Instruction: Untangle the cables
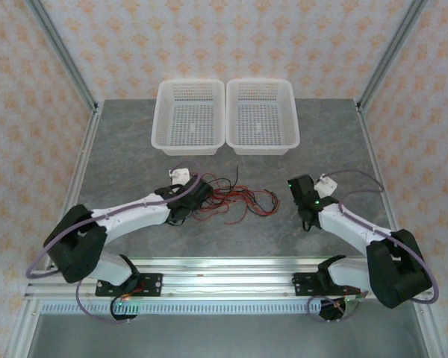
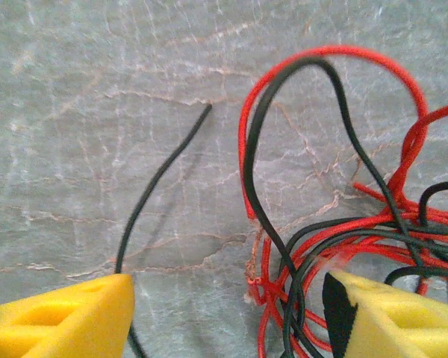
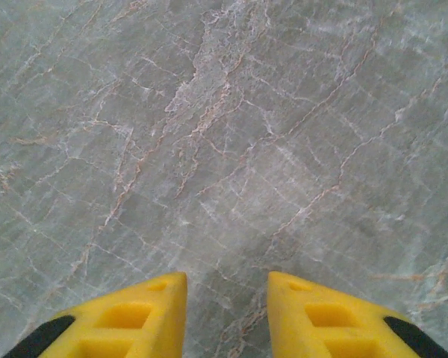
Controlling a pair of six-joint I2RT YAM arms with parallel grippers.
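While the cables [image 1: 235,200] lie as 1 knot on the worktop [image 1: 134,149], just on the near side of the 2 baskets [image 1: 188,147] and about level with the gap between them, the job looks barely begun. I read this as the first reach for a strand. The left jaws, on the left arm [image 1: 131,212], sit low over the knot's end nearest the left of the baskets. They are wide open, with red and black loops lying between them and nothing clamped. The right jaws, on the right arm [image 1: 351,224], hang on the near side of the right of the baskets, over bare stone, with a narrow gap and nothing in it. Thin red and black wires cross and loop through one another, and 1 black strand [image 2: 160,175] runs free of the heap. Next, the left jaws probably need to close on a single wire, not a bundle, and draw it out slowly.
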